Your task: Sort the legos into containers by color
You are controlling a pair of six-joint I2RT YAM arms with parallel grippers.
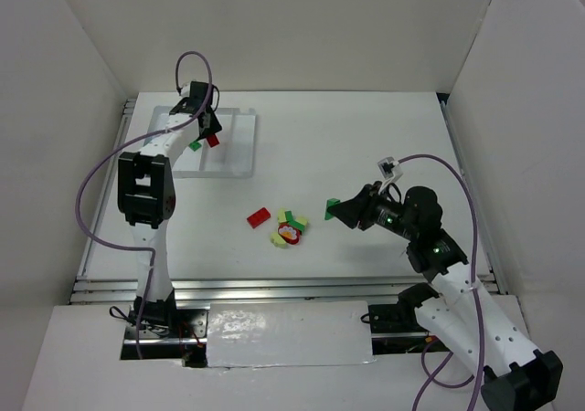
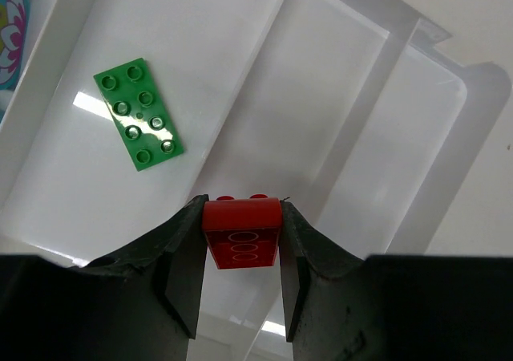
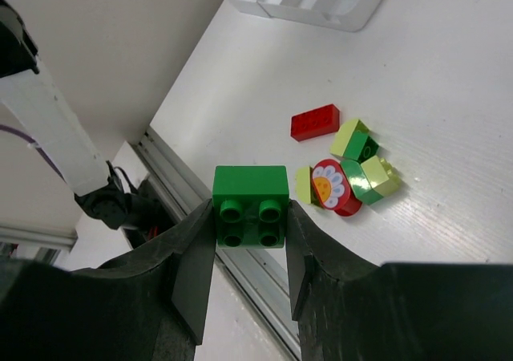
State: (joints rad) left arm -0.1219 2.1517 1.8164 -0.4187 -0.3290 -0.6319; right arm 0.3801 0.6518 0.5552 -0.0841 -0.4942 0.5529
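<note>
Left fingers (image 2: 186, 257): clenched on red brick (image 2: 240, 233).
Right fingers (image 3: 196, 257): grasping green brick (image 3: 250, 204).
Release: low, into compartment (image 2: 345, 96) at 3 o'clock of green plate (image 2: 138, 114).

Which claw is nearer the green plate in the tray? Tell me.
Left. The left claw, shut on a red brick, hangs beside the green plate; the right claw, gripping a green brick, is far across the table.
</note>
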